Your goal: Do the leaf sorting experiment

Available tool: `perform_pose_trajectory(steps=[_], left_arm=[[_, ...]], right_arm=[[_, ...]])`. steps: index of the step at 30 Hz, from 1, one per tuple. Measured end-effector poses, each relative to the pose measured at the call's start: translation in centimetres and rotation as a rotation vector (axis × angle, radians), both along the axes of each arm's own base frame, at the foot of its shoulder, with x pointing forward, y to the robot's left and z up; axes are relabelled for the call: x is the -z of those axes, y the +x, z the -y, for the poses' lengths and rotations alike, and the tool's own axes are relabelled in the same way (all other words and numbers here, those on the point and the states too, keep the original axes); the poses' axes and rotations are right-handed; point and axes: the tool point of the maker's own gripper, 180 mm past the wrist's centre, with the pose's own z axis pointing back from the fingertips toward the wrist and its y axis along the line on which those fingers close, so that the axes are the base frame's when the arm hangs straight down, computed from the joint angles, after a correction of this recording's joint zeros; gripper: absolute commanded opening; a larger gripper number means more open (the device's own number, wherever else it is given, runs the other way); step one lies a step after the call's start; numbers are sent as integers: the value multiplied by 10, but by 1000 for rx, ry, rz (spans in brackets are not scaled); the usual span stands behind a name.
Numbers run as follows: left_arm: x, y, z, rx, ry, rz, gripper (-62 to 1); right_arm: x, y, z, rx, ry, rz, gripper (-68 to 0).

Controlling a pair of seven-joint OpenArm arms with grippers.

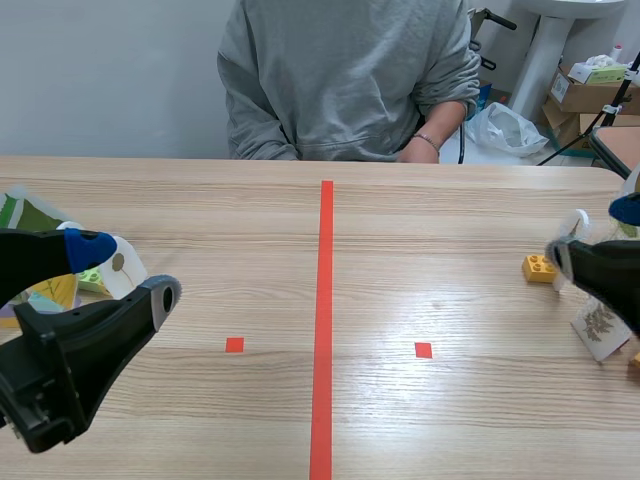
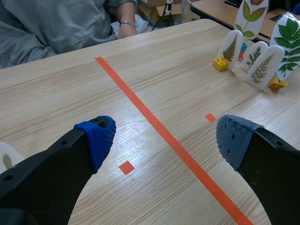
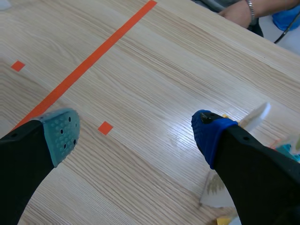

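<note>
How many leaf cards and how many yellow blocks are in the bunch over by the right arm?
Leaf cards: 5
Yellow blocks: 2
Total: 7

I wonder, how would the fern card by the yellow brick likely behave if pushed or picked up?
The fern card stands tall and thin at a small yellow brick, so a high push would probably tip it. It looks flat and light, so it may flex in a grip.

A person (image 1: 345, 80) (grey sweatshirt) sits behind the wooden table (image 1: 450, 230)
</note>
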Motion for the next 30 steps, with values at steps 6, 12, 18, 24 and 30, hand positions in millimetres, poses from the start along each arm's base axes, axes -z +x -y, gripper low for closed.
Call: perform_pose_trajectory(steps=[6,12,18,24,30], left_arm=[[0,0,0,0,0,0,-142],[0,0,0,0,0,0,-142],[0,0,0,0,0,0,-142],[0,0,0,0,0,0,-142],[0,0,0,0,0,0,-142]], right_arm=[[26,-18,-54,-178,-20,-78,-141],[24,-22,-71,-225,10,-54,-141],[22,-20,-70,-220,13,-43,-142],[20,-20,-71,-220,28,-42,-142],[19,-20,-72,-221,36,-42,-142]])
